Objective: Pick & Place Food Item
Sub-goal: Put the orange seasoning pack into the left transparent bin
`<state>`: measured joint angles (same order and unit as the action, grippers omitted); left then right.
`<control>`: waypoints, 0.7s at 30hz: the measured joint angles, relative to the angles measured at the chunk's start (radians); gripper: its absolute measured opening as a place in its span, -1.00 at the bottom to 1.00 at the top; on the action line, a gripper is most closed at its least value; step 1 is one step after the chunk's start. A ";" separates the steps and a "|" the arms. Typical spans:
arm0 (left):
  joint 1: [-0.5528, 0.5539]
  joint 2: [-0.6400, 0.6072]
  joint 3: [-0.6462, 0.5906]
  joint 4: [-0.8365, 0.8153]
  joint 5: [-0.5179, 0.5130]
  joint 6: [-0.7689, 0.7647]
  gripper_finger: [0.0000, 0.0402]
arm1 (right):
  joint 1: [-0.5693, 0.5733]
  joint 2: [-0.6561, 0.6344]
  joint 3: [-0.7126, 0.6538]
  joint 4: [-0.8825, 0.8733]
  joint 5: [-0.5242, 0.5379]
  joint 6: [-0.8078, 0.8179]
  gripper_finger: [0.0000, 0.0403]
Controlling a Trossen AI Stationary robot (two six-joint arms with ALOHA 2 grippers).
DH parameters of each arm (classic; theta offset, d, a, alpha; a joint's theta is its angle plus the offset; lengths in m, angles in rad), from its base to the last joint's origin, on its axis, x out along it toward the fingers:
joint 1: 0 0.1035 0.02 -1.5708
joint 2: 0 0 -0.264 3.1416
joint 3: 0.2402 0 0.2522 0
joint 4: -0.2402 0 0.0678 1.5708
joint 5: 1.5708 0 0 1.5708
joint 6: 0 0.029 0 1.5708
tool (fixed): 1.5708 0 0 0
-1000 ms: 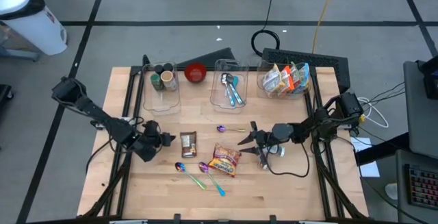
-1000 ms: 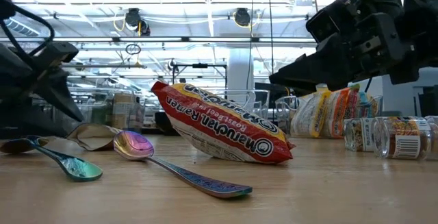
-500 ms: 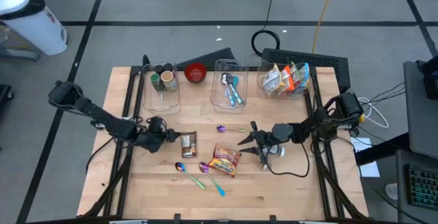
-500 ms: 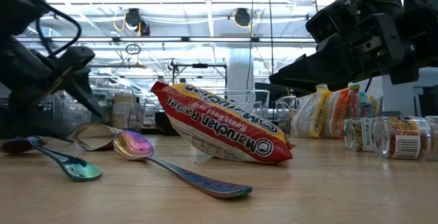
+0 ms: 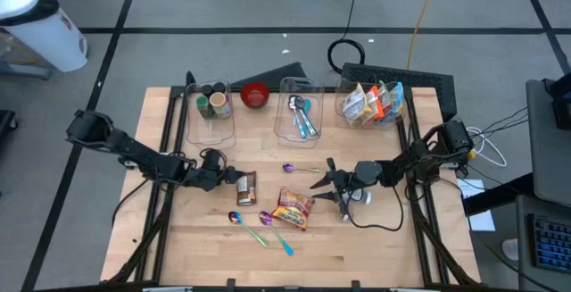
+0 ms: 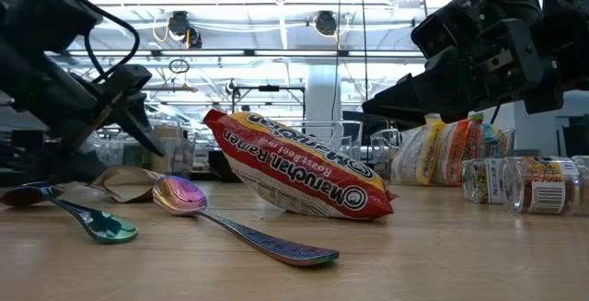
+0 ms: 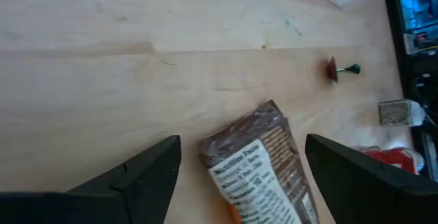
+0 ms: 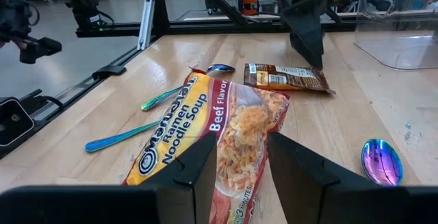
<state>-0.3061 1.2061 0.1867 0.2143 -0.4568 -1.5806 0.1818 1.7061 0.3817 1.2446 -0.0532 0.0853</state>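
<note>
A wooden counter [image 5: 357, 247] is being viewed from above. The left end effector [image 5: 221, 178] is being held low with its fingers [image 7: 140, 176] spread wide apart, just beside a brown snack packet [image 5: 246, 187] lying flat. The right end effector [image 5: 327, 185] is being held partly open, empty, near a beef ramen noodle packet [image 5: 294, 208] lying mid-counter. Iridescent spoons [image 5: 268, 224] are lying just beside the ramen.

The robot has two thin black arms made of round tubes and chunky joints. Black cables loop along the right arm [image 5: 419, 162]. Each gripper, like the left gripper [image 7: 239, 172], has two flat, pointed black fingers
</note>
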 joint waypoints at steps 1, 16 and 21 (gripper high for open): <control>0.000 0.010 0.000 0.015 0.004 0.001 0.61 | 0.000 0.000 0.000 0.000 0.000 0.000 -0.38; 0.000 0.083 0.003 0.083 0.102 -0.019 0.12 | 0.000 0.000 0.000 0.000 0.004 0.000 -0.38; 0.014 0.083 0.003 0.079 0.113 -0.017 -0.16 | 0.000 0.000 0.000 0.000 0.004 0.000 -0.38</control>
<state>-0.2918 1.2892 0.1894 0.2933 -0.3442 -1.5980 0.1818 1.7061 0.3817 1.2446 -0.0494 0.0849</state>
